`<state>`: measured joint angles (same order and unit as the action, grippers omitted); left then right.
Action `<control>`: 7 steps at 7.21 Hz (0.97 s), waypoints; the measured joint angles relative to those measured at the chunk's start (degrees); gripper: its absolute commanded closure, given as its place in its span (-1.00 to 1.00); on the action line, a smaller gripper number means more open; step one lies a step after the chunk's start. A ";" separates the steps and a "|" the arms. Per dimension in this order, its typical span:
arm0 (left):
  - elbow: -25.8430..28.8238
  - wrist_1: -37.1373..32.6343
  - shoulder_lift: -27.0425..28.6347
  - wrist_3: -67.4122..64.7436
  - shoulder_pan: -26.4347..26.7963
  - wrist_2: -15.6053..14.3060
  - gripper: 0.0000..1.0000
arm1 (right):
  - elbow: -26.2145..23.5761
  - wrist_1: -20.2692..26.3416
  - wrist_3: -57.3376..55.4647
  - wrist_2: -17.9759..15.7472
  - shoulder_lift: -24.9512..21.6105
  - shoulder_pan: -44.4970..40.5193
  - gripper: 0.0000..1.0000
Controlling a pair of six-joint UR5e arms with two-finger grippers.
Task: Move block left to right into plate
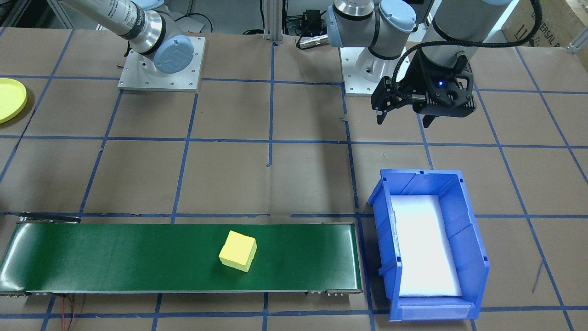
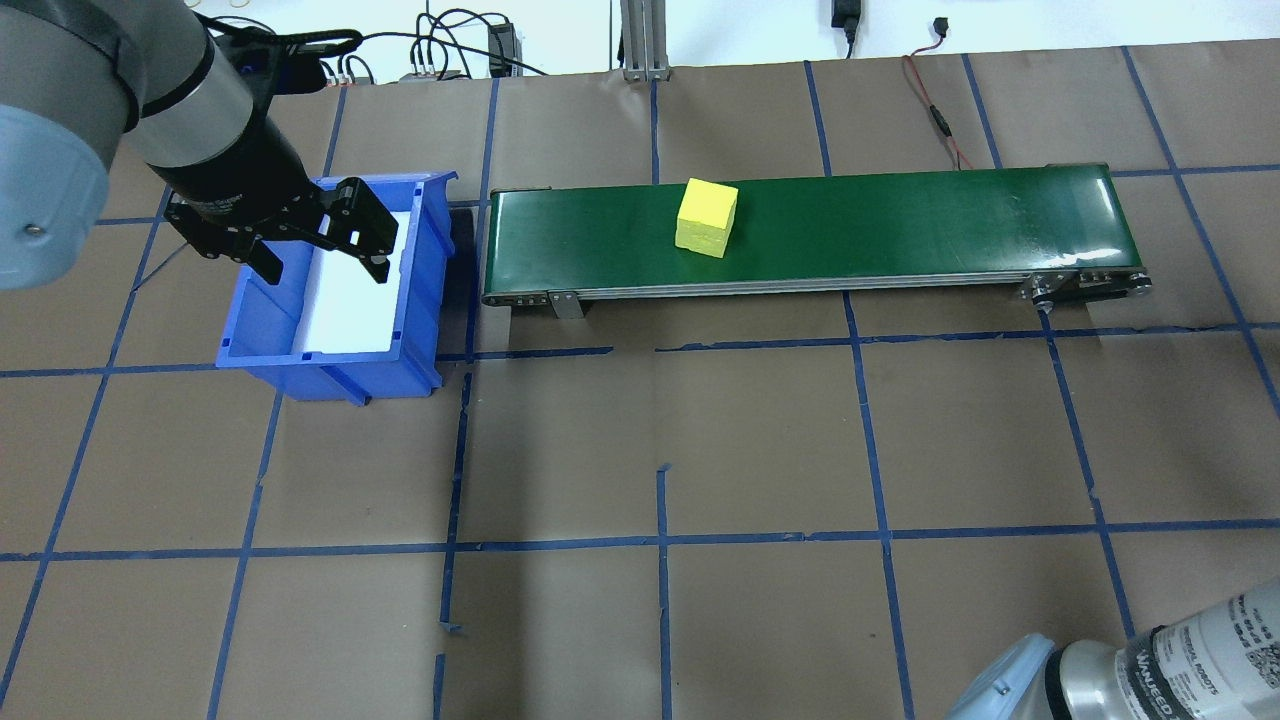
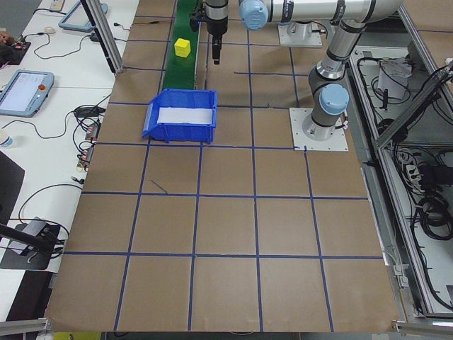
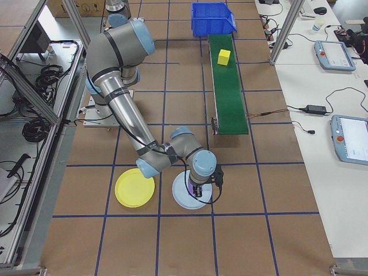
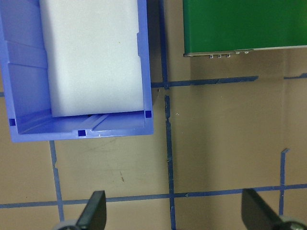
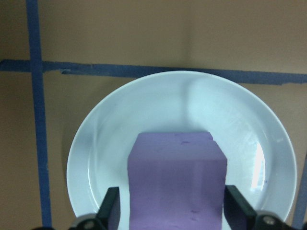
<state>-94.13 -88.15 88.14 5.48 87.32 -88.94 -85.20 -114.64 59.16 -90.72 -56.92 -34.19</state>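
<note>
Purple foam cube [image 6: 176, 179] is seen standing in a pale blue round plate [image 6: 96, 143], flanked by the right gripper [image 6: 172, 213], which is parted with a slight gap at one finger. Beside it the round bright yellow plastic plate [image 4: 134, 190] lies bare, while the yellow foam block [image 1: 237, 250] rests on the green conveyor belt [image 1: 115, 257], well apart. The left gripper [image 2: 322, 262] is held wide apart and empty over bare table beside the blue plastic bin [image 2: 262, 340]; "UNIVERSAL R" can be read on a cardboard box [image 1: 551, 23].

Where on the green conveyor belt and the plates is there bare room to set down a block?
The green conveyor belt is bare either side of the yellow foam block. The round yellow plastic plate is bare. The pale blue plate is crowded: a purple block sits between the right gripper's fingers.
</note>
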 measured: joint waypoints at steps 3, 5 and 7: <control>0.03 0.02 -0.12 0.04 0.04 0.00 -1.00 | 0.45 5.55 -1.24 0.00 -7.52 -1.23 -0.59; 0.00 0.00 -0.09 -0.02 0.10 -0.01 -1.00 | 0.18 7.38 -2.95 0.21 -10.02 -3.76 -0.59; 0.00 0.03 -0.08 -0.03 0.19 -0.03 -1.00 | -0.29 7.68 -5.63 1.70 -10.29 -9.04 -0.60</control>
<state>-94.13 -88.12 88.05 5.45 87.51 -88.97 -85.49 -106.96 53.53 -89.02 -67.21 -43.24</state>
